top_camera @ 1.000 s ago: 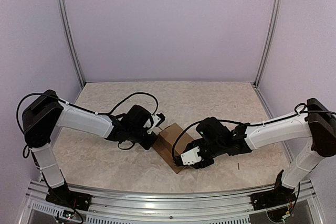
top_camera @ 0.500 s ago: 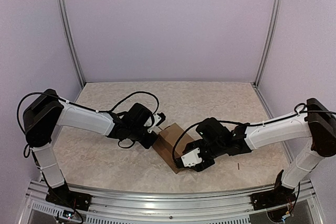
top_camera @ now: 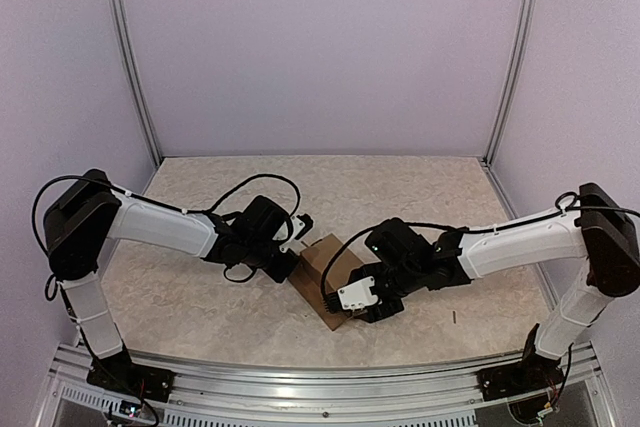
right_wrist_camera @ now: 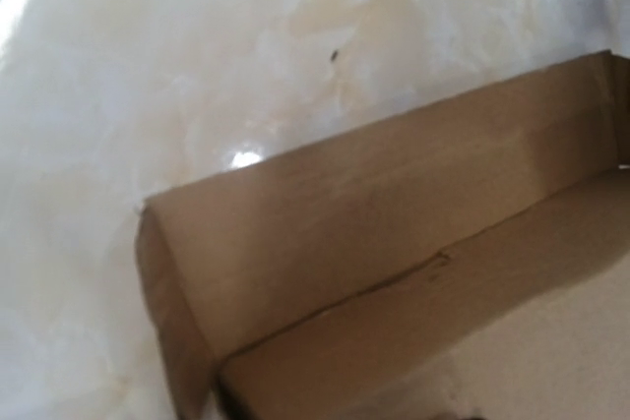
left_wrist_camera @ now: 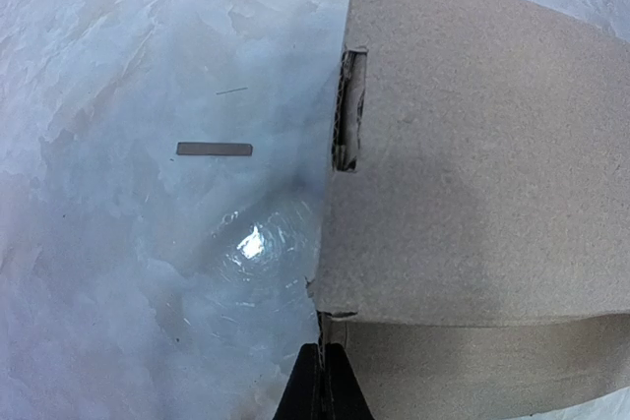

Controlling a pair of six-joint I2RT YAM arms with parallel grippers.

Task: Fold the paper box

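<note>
Evidently the paper box [top_camera: 322,269] is a light thing: thin brown corrugated cardboard, stiff across its flat panels but ready to bend along the creases and easy to crush if squeezed mid-panel. On the glossy, pale marbled table [top_camera: 200,297] it would probably slide under a sideways push, so one arm likely has to brace it while the other folds. The best holds look to be the thin wall edges and flaps close to a crease, not the broad faces.

It lies near the middle of the table, between the two arms and touching both. The left gripper [left_wrist_camera: 320,390] sits at its left corner, its dark fingers drawn together on what looks like the thin edge of a wall. The right gripper [top_camera: 350,309] is over the near right end of the box; it is part open.

The left wrist view shows a plain panel [left_wrist_camera: 472,194] with a narrow cut slot [left_wrist_camera: 345,110] baring the fluted core. The right wrist view looks into the interior [right_wrist_camera: 374,233]: one wall standing, a floor panel below it, a faint crease along their join. A small grey strip [left_wrist_camera: 214,150] lies on the table apart from the box.
</note>
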